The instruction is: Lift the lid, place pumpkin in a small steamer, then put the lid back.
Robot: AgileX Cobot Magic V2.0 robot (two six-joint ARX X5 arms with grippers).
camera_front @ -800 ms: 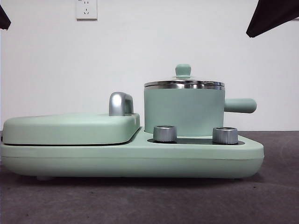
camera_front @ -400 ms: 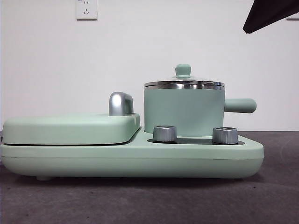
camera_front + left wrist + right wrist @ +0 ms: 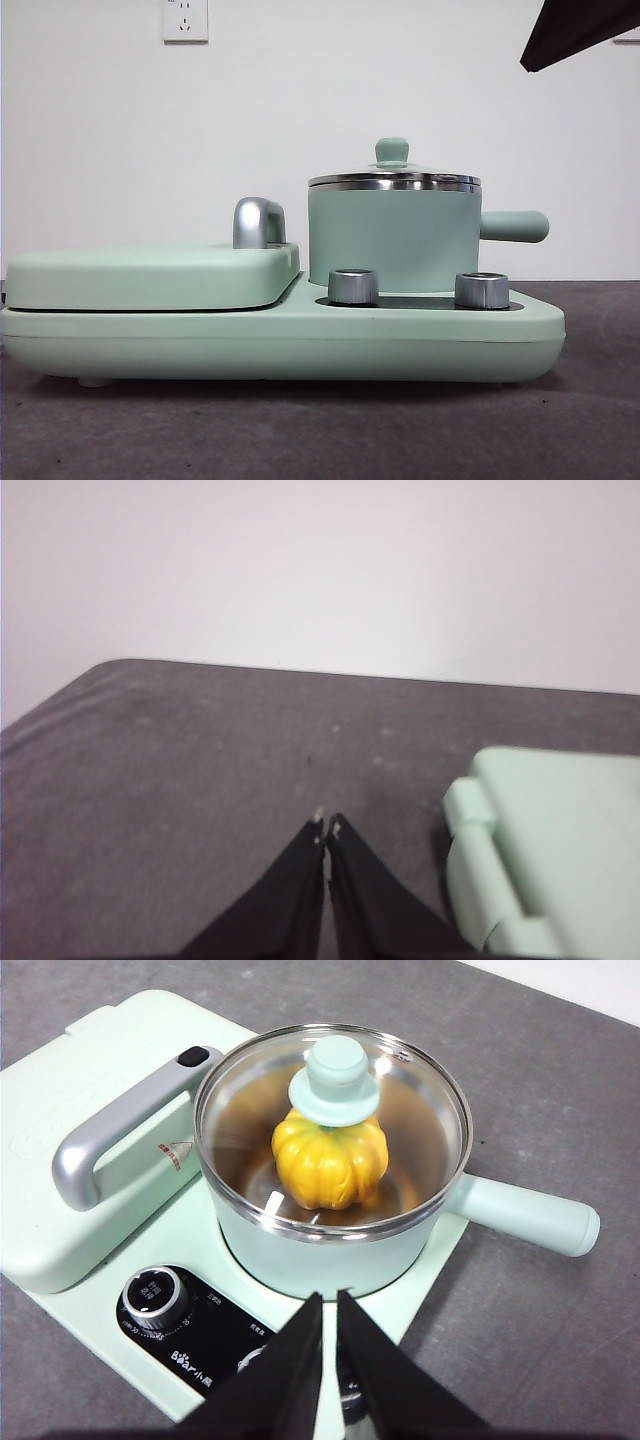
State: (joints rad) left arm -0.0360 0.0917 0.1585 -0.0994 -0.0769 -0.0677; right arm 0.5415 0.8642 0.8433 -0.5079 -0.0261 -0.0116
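- Pumpkin [image 3: 330, 1165], yellow-orange and ribbed, sits inside the small steamer [image 3: 393, 240], seen through the glass in the right wrist view; the front view hides it behind the pot wall.
- Lid [image 3: 335, 1125] lies closed on the steamer, its steel rim on the pot's rim, and its mint-green knob [image 3: 391, 151] stands upright in the middle.
- In the front view the steamer's side handle [image 3: 514, 226] points toward 3 o'clock.
- The steamer stands on the right part of a wide mint-green base [image 3: 280, 340], behind two silver knobs [image 3: 353, 286].
- At 9 o'clock from the steamer a flat mint-green cover [image 3: 150, 275] with a chrome handle [image 3: 257, 222] lies on the base.
- The base rests on a dark grey surface [image 3: 300, 430].
- The right end effector [image 3: 329, 1310] hangs above the front edge of the base, near the steamer but not touching it; its two jaws are nearly together and hold nothing.
- The left end effector [image 3: 325, 828] is over bare surface, beside a corner of the cover, well apart from the steamer; its jaws are together and empty.
- In the front view one dark arm tip [image 3: 580, 30] shows at the top right corner; I cannot tell which arm it is.
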